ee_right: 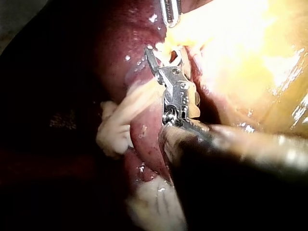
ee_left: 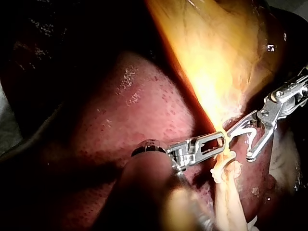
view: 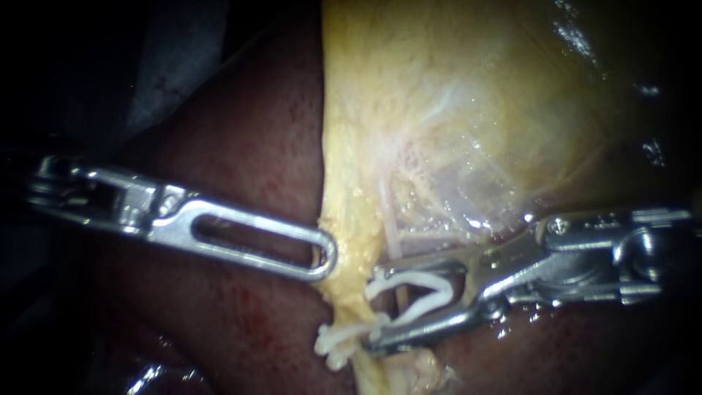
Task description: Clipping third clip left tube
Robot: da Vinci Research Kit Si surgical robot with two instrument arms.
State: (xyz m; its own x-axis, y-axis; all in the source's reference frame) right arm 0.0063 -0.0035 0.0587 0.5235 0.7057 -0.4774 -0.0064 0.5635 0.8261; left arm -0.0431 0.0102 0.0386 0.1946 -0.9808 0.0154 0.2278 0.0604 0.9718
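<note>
The left instrument (view: 323, 256) is shiny silver metal, and its tip is long and flat with a long hole down the middle. The right instrument (view: 374, 307) is silver too, with a small round screw (view: 560, 225), a chunky hinge (view: 643, 249) and two thin jaws.

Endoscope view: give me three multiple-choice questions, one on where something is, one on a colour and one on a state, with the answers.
1. The thin tube runs:
A between the clip's legs
B outside both jaws
C behind the instrument's shaft

2. The clip in the right instrument is:
A blue
B white
C black

3. That clip is:
A squeezed flat
B dropped loose
C open, held in the jaws

Answers:
1 B, the tube is still just left of the clip's open ends.
2 B, it shows white against the metal jaws.
3 C, its legs stand apart, one along each jaw.
</note>
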